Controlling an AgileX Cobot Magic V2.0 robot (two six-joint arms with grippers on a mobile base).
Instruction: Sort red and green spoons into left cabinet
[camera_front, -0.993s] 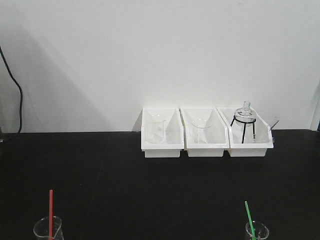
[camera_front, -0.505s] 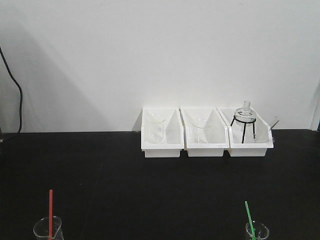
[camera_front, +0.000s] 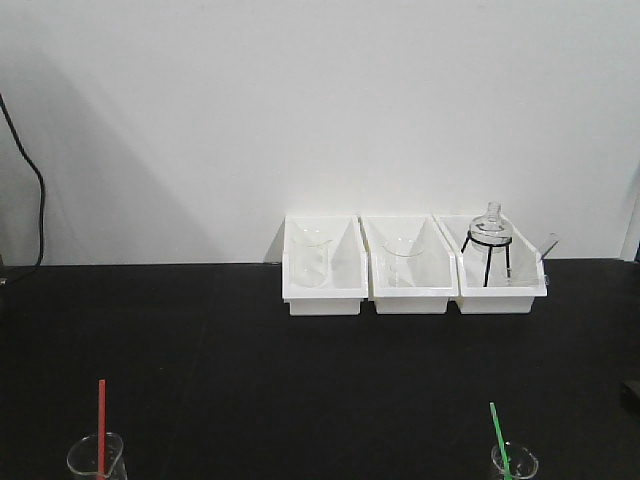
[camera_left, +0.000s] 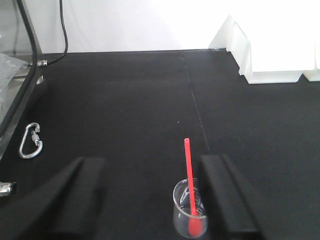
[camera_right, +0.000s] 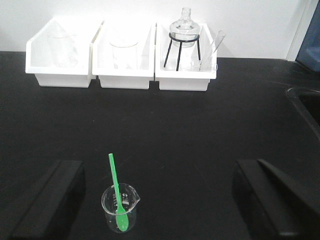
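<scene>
A red spoon (camera_front: 101, 418) stands in a small glass beaker (camera_front: 96, 460) at the front left of the black table. A green spoon (camera_front: 498, 436) stands in another beaker (camera_front: 515, 463) at the front right. The left white bin (camera_front: 323, 290) at the back holds a glass beaker. In the left wrist view my left gripper (camera_left: 150, 172) is open, with the red spoon (camera_left: 189, 180) just inside its right finger. In the right wrist view my right gripper (camera_right: 159, 172) is open wide, with the green spoon (camera_right: 115, 187) nearer its left finger. Neither gripper touches a spoon.
A middle bin (camera_front: 407, 290) holds a beaker. A right bin (camera_front: 500, 292) holds a flask on a black tripod. A carabiner (camera_left: 31, 140) lies at the table's left by a glass case (camera_left: 20, 75). A black cable (camera_front: 38, 200) hangs at the left wall.
A small dark shape has come into view at the right edge of the front view. The spoons, beakers and bins have not moved.
</scene>
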